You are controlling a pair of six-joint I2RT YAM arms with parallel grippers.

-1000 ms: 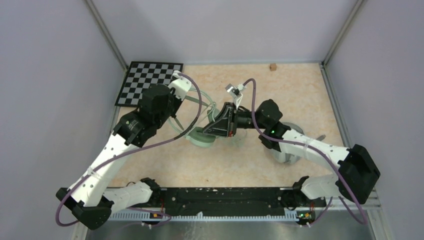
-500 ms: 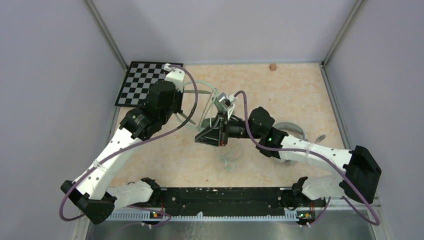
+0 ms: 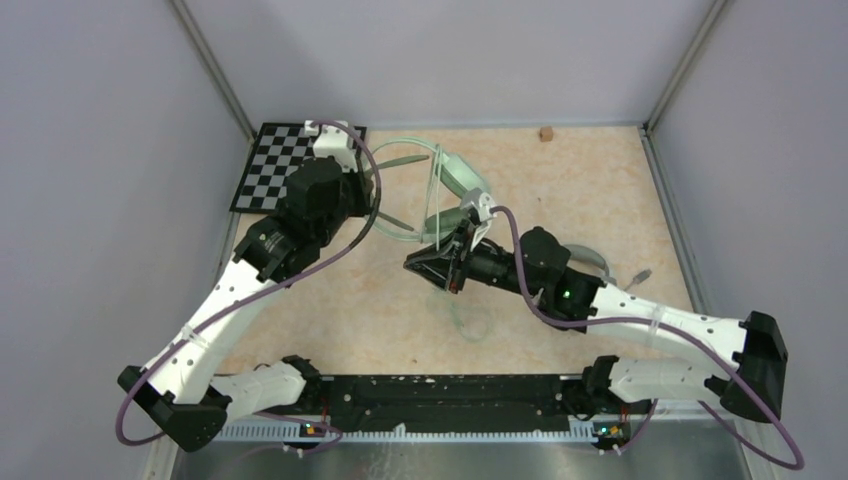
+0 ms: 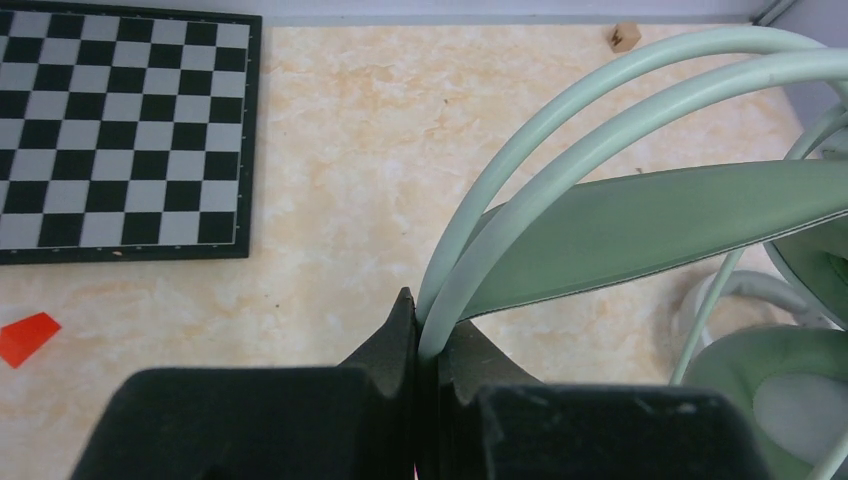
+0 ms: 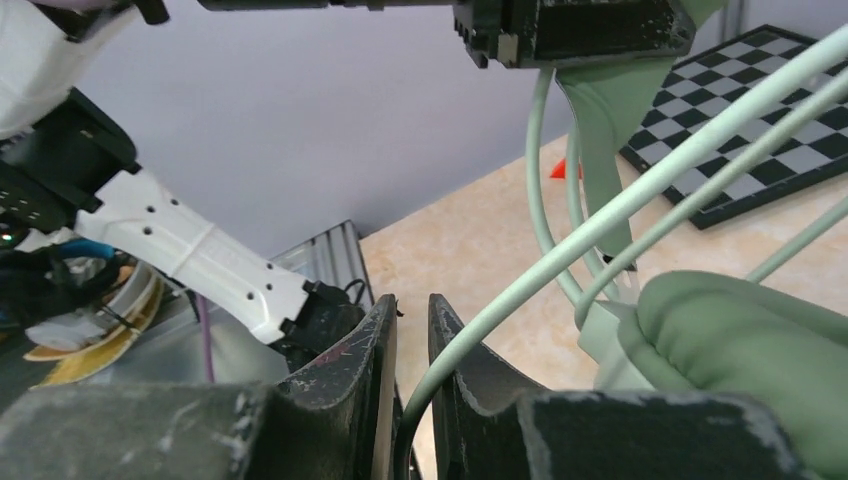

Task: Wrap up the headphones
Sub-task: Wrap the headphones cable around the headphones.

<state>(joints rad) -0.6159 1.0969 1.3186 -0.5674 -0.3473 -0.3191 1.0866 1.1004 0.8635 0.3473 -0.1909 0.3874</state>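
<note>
- From overhead: the left hand grips the headband of the mint-green headset, which hangs above the tabletop beside the checkerboard. The right hand sits just below it. The white headset lies partly hidden under the right arm. A small brown cube rests by the far wall.
- From the left wrist: the left hand is clamped tight on the headset's two pale wire bands. The green strap fans out to the right, with an ear cup below. A red scrap lies near the checkerboard.
- From the right wrist: the right hand is nearly closed, with a pale-green cord running out from between its jaws. A padded green cushion sits close alongside, and the left hand is overhead.
</note>
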